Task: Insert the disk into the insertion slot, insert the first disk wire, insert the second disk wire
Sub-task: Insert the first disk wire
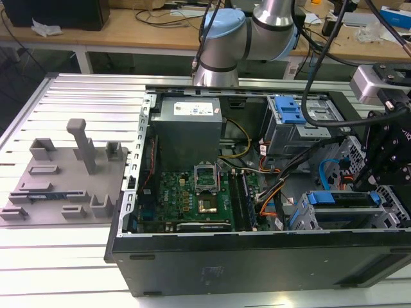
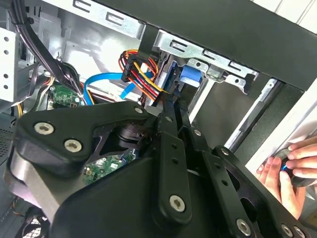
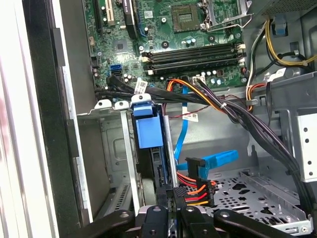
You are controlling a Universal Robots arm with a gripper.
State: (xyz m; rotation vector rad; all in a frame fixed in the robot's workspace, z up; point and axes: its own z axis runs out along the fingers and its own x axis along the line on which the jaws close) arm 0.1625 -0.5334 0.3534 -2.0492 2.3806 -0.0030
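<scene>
Starting at the exterior view's left, a grey tray of holders [image 1: 64,179] lies on the ribbed table [image 1: 58,263]. Moving along, the open computer case [image 1: 257,263] shows its green circuit board [image 1: 199,192] mid-frame, with the grey power box [image 1: 189,128] above it. Upper right of the frame, there's the tall bay with the blue latch [image 1: 289,112]. Lower right, the disk [image 1: 340,200] sits in its slot [image 1: 300,221], blue frame showing at both ends. Over it hangs the gripper [image 2: 172,110], and in the second wrist view its fingers [image 2: 167,148] are drawn together on the black plug [image 3: 192,191] with the red, orange and yellow wires, right at the disk's end. Just beside it, in the first wrist view, lies a loose blue flat cable [image 3: 213,161]. A person's hand [image 2: 290,171] grips something outside the case.
</scene>
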